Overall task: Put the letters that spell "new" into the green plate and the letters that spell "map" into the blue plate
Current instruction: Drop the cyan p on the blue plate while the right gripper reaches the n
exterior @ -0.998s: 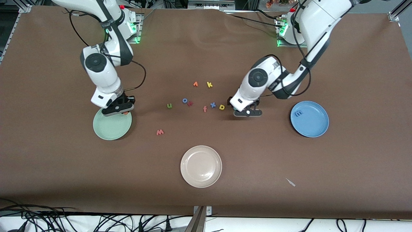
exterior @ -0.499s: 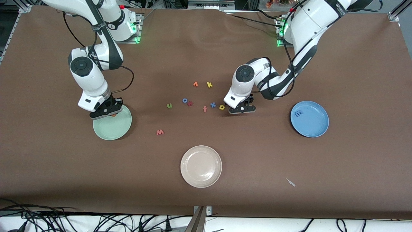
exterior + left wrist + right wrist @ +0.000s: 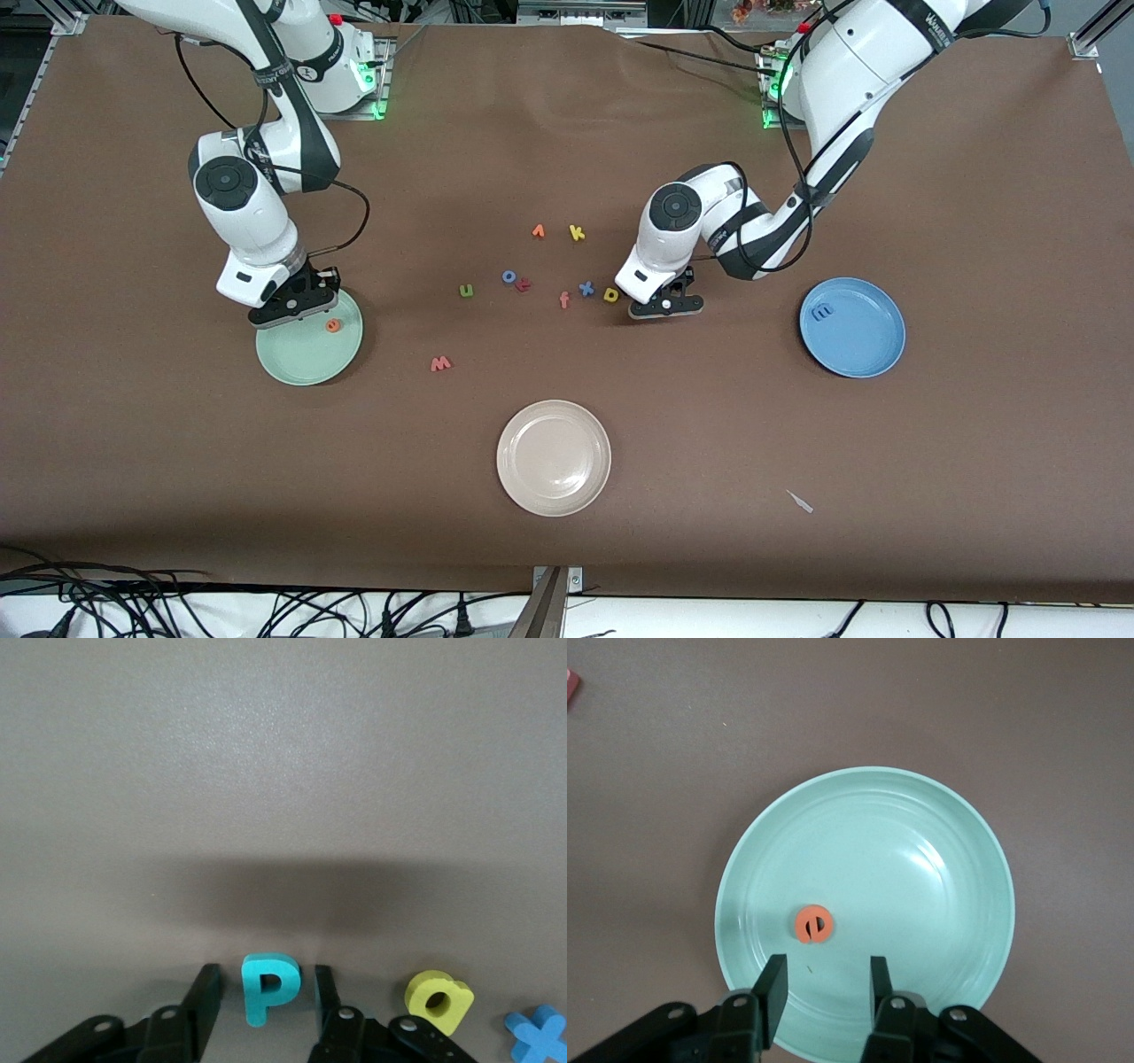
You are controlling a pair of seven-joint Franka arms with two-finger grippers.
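We are seeing the teal "p" (image 3: 266, 987) lying flat on the worktop (image 3: 709, 443) between the left end effector (image 3: 261, 1001) fingers, which are bracketing it, contact unclear. A shallow pinch risks flipping it toward the yellow "a" (image 3: 438, 1001). The right end effector (image 3: 824, 992) is hovering spread and empty over the green plate (image 3: 957, 859), where the orange "e" (image 3: 813, 923) is lying.

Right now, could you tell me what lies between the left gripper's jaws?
The teal "p" stands between the left gripper's jaws, on the table; the left wrist view shows it.
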